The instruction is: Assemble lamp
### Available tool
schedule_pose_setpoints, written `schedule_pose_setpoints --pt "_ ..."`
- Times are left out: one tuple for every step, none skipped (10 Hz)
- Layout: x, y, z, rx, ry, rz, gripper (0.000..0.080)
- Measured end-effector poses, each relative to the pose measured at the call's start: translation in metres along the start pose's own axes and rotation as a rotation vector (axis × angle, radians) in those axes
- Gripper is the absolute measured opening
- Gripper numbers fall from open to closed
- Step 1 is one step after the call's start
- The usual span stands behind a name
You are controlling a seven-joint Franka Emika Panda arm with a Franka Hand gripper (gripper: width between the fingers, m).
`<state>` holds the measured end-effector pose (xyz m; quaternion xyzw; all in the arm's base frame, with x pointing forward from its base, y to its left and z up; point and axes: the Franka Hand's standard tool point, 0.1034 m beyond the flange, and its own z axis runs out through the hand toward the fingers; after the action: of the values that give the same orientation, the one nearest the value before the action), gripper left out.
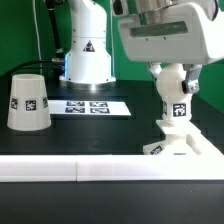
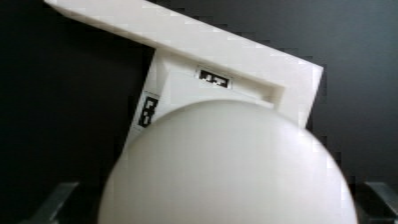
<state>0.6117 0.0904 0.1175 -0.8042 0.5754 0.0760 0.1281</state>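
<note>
The round white bulb stands upright on the flat square lamp base at the exterior view's right, its tagged stem down on the base. My gripper comes from above and is shut on the bulb's round head. In the wrist view the bulb fills the space between my dark fingers, with the base beneath it. The tapered cup-like shade stands wide end down at the exterior view's left, well apart from my gripper.
The marker board lies flat on the black table between the shade and the base. The arm's white pedestal stands behind it. A long white border bar runs across the table.
</note>
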Motion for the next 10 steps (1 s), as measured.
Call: schedule_pose_setpoints --pt "-0.001 0.000 0.000 -0.001 -0.001 0.043 0.0580" --pt "-0.004 -0.001 0.001 -0.002 -0.001 0.093 0.0580" --pt "-0.004 -0.001 0.001 -0.002 -0.001 0.079 0.0586" --pt "-0.004 -0.001 0.001 -0.004 0.003 0.013 0.0586" --pt "-0.007 -0.002 0.002 -0.005 0.004 -0.049 0.0681" --pt "-0.010 -0.002 0.002 -0.010 0.010 -0.147 0.0681" --pt "-0.011 -0.003 0.002 -0.013 0.014 -0.302 0.0696" --pt "-0.012 -0.003 0.003 -0.022 0.021 -0.462 0.0698" --pt "-0.014 -0.003 0.003 -0.030 0.025 -0.545 0.0698" --pt "-0.014 -0.002 0.004 -0.031 0.024 -0.613 0.0698"
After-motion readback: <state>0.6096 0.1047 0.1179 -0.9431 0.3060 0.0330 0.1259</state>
